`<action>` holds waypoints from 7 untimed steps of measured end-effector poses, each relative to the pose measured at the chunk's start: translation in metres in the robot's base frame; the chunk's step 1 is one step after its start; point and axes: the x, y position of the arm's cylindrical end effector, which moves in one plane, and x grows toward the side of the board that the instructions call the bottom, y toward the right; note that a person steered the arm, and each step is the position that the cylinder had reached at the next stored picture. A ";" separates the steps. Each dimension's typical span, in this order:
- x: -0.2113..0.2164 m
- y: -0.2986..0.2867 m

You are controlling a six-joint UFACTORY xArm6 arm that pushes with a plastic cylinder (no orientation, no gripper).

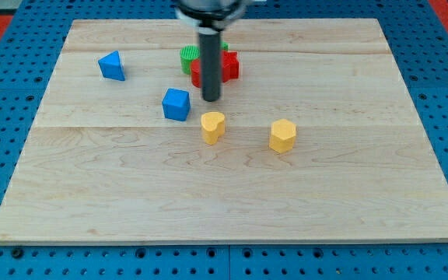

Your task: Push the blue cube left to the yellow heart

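Note:
The blue cube [176,104] sits left of the board's middle. The yellow heart [213,127] lies just to its lower right, a small gap apart. My tip [211,99] stands right of the blue cube and above the yellow heart, touching neither. The rod rises from it to the view's top and covers part of the red block behind it.
A blue triangular block [112,66] lies at the upper left. A red block [225,68] and a green block [188,57] huddle behind the rod. A yellow hexagonal block [282,135] lies right of the heart. The wooden board [224,194] rests on a blue pegboard.

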 end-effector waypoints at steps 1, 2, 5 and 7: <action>0.000 -0.070; 0.000 -0.130; 0.018 0.004; 0.034 -0.035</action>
